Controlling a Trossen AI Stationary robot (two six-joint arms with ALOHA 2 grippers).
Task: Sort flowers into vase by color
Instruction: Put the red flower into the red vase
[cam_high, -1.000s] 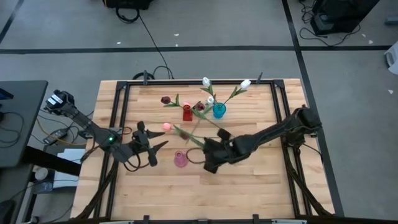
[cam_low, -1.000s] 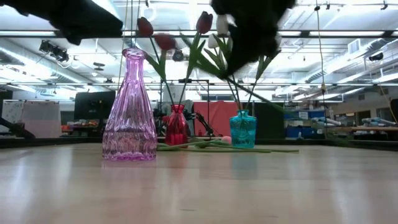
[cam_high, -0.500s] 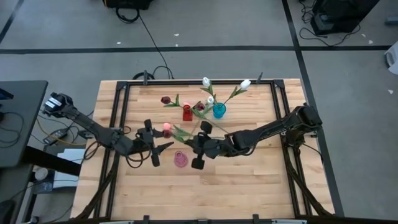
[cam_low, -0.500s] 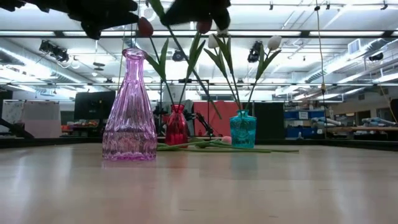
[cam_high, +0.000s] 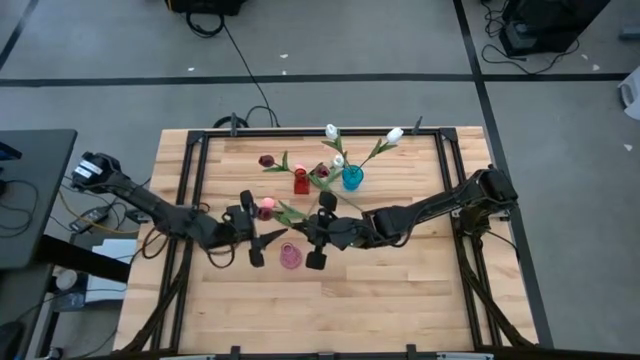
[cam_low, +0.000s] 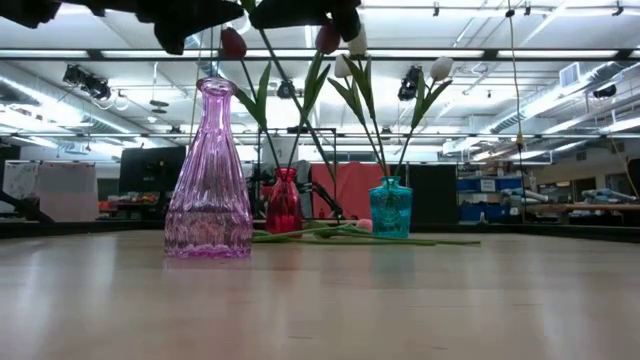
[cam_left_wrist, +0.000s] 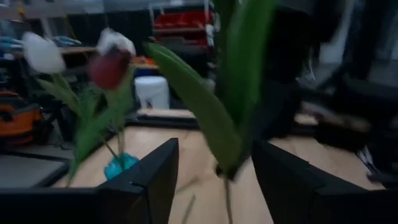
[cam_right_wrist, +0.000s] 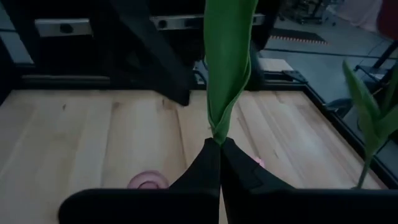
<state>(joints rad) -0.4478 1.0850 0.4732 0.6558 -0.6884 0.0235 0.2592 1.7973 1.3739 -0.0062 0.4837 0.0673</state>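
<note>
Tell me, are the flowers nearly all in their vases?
Partly. White tulips stand in the teal vase, maroon ones in the red vase. The right gripper pinches a maroon tulip by its stem near the empty pink vase; the open left gripper waits beside it. Stems lie on the table.

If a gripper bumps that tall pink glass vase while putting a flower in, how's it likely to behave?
The pink vase probably tips rather than slides: it's tall with a narrow neck, though its base flares wide. It looks like glass, so likely fragile and smooth. Nothing stands in it, so little weighs it down. The right gripper, shut on the maroon tulip, hangs close beside it; the left gripper is open nearby.
</note>
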